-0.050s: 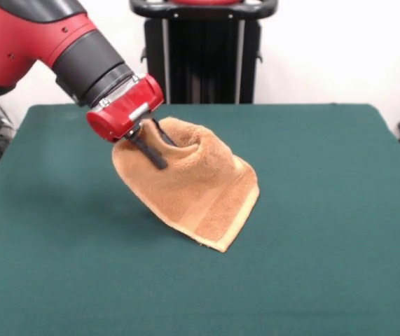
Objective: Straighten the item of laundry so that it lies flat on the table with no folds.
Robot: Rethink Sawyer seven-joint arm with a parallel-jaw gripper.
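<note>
An orange-tan terry towel [200, 185] is lifted off the green table [326, 210] at its upper left part and droops in folds toward its lower right corner, which rests on the cloth. A woven band runs near that lower edge. My gripper [156, 148] comes in from the upper left, its dark fingers [150, 152] shut on the towel's raised top edge. The far finger is partly hidden in the fabric.
The red and black arm [59, 49] slants down from the top left corner. A black pedestal [203, 52] stands behind the table's far edge. Dark objects sit off the table at the left and right sides.
</note>
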